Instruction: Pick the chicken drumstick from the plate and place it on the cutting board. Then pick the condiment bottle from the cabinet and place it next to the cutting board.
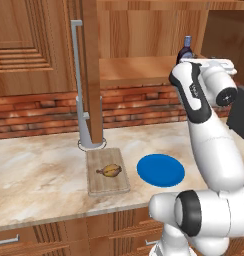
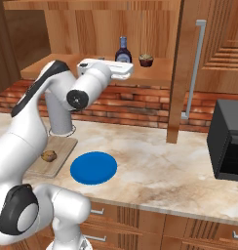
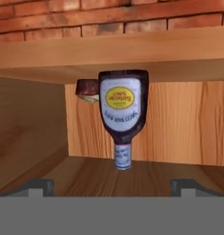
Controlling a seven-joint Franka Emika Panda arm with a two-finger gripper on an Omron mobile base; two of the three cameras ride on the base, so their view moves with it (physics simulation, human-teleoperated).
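1. The chicken drumstick (image 1: 110, 171) lies on the cutting board (image 1: 94, 186), far below the claw and to its left.
2. The plate (image 1: 161, 170) sits down below it too.
3. The claw (image 3: 112, 186) is wide open, holding nothing.
4. The condiment bottle (image 3: 123, 112) stands in the cabinet (image 2: 157, 72), right ahead of it, not touching.

Arm (image 1: 214, 150): glossy white shell, fat rounded links, dark grey-black bands at the joints. Round black cap on the wrist joint, thin dark seam down the forearm. Flat white hand block on the wrist. Claw (image 3: 112, 186): two small dark grey square tips.
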